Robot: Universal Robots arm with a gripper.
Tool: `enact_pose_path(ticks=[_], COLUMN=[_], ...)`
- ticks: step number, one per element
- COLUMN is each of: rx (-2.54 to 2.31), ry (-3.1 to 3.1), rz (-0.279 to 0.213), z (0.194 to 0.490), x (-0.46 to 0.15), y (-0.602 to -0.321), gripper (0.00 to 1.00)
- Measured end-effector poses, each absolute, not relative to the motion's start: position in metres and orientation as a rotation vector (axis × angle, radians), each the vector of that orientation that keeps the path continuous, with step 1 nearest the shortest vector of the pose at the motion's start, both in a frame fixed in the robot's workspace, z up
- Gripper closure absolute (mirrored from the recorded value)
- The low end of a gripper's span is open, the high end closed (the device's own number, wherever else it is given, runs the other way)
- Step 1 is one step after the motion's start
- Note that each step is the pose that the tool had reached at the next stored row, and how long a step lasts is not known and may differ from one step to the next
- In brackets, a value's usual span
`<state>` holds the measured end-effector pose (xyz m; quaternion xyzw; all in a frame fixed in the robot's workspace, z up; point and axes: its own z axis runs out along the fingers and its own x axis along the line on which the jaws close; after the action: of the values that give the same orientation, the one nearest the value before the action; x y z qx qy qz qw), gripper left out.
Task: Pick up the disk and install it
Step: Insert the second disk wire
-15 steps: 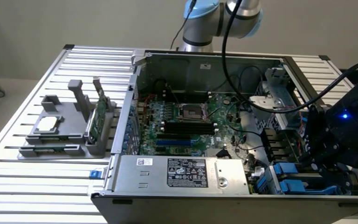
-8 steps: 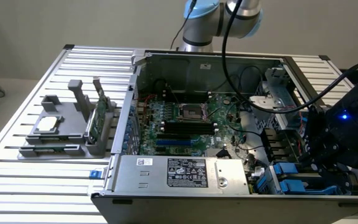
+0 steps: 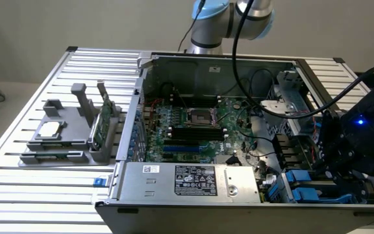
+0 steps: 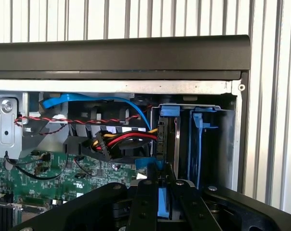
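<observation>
Disk (image 4: pixel 161 204), held by its blue plastic carrier edge between the nearly closed fingers (image 4: pixel 144 204) of the gripper (image 3: pixel 354 183), stands on edge in the drive bay (image 4: pixel 227 144) at the case's (image 3: pixel 239 214) front corner on the exterior view's right. To my eye the job is a straight, square push along the bay's rails, keeping clear of the red-yellow-black cables (image 4: pixel 128 140) just beside it. The case is dull sheet steel, the gripper matte black, the table (image 3: pixel 31 190) ribbed aluminium.
</observation>
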<state>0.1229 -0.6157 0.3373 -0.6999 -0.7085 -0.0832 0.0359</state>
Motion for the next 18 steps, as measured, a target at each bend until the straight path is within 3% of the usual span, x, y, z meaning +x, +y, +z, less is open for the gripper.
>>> enact_pose_path(ticks=[18], rx=[-2.152], ry=[-2.174], rz=[-0.256], z=[0.3324], x=[0.1229], y=[-0.6157], gripper=[0.84])
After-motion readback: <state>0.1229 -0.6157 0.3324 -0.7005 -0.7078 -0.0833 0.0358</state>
